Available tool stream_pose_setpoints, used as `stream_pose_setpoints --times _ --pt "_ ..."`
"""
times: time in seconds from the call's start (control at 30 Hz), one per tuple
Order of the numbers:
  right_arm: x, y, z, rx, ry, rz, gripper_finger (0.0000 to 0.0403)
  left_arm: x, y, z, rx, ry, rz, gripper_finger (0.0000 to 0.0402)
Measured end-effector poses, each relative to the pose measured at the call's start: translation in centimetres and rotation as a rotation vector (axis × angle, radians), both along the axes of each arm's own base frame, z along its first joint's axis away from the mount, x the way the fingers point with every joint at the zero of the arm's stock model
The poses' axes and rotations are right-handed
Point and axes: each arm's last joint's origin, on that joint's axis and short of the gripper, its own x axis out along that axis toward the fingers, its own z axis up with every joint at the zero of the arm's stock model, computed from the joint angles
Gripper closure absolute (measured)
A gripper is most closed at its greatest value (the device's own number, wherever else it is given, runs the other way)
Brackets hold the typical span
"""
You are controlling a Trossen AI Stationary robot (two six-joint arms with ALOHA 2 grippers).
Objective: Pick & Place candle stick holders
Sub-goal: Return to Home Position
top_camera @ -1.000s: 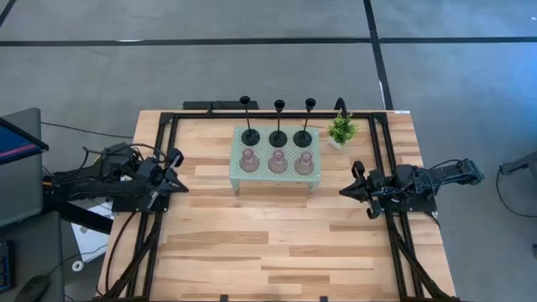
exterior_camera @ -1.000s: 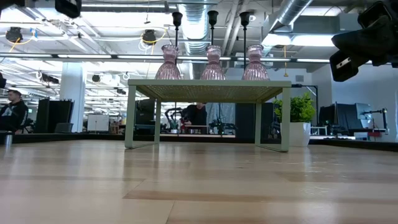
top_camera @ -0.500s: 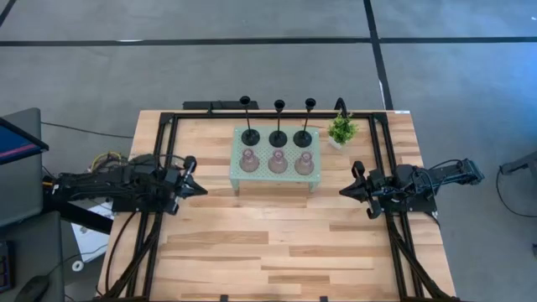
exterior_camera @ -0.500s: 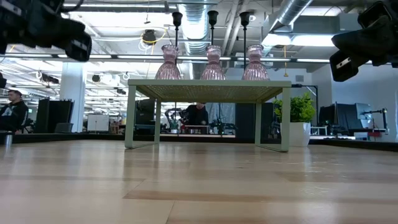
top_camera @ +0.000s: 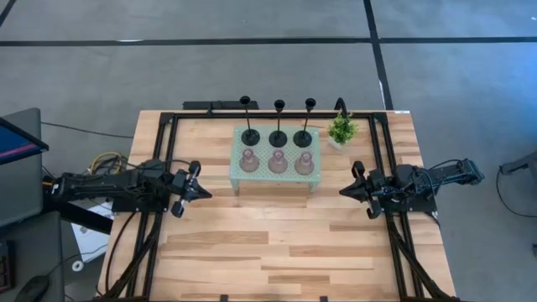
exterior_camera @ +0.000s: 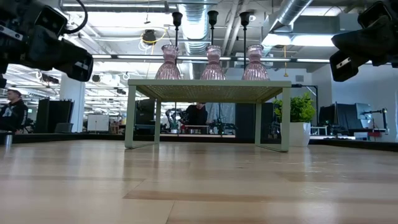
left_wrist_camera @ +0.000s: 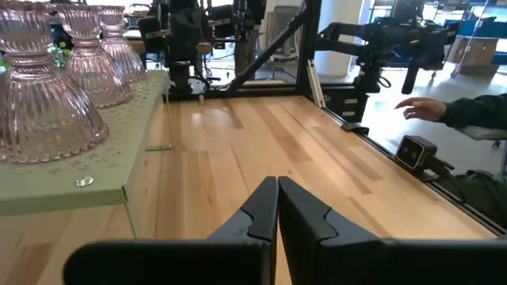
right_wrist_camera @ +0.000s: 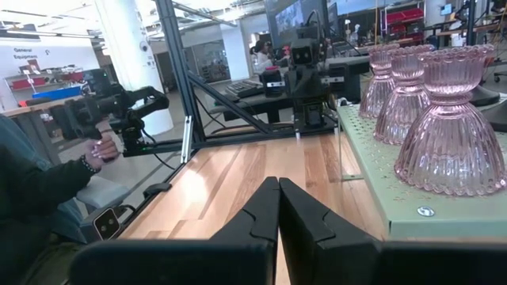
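The pale green perforated tray [top_camera: 263, 173] stands on short legs a little toward 12 o'clock from the middle of the wooden tabletop [top_camera: 277, 243]. All six holders are on it, in two rows of three. The black candle stick holders [top_camera: 278, 138] fill the row along the tray's 12 o'clock edge, each upright on a round disc base with a thin stem. The pink glass candle stick holders [top_camera: 278, 162] fill the row along the 6 o'clock edge, one in line with each black one. They are upright, and the low view shows gaps between neighbours. A small green potted plant [top_camera: 341, 130] stands on the tabletop just off the tray, at about 2 o'clock from its middle.

The left tool [top_camera: 204, 192] hangs at roughly 8 o'clock from the tray, well apart from it, pointing toward 3 o'clock. Its wrist view shows the two dark fingers pressed together with nothing between them. The right tool [top_camera: 344, 192] hangs at about 4 o'clock from the tray, pointing toward 9 o'clock, its fingers likewise closed and empty. In the low view both arms ride high, clear of the wood.

Beyond the tabletop's edge, the left wrist view catches an outstretched hand [left_wrist_camera: 420, 108]. The right wrist view shows a person's hand [right_wrist_camera: 97, 150] gripping a dark handle.
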Motion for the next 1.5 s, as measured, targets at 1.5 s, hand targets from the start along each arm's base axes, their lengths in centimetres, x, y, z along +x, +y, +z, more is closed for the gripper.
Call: stream_pose_setpoints --times 1.5 --pt "0.00 -0.01 0.01 0.000 -0.001 -0.004 0.0403 0.00 0.00 0.03 -0.023 0.003 -0.002 0.0390"
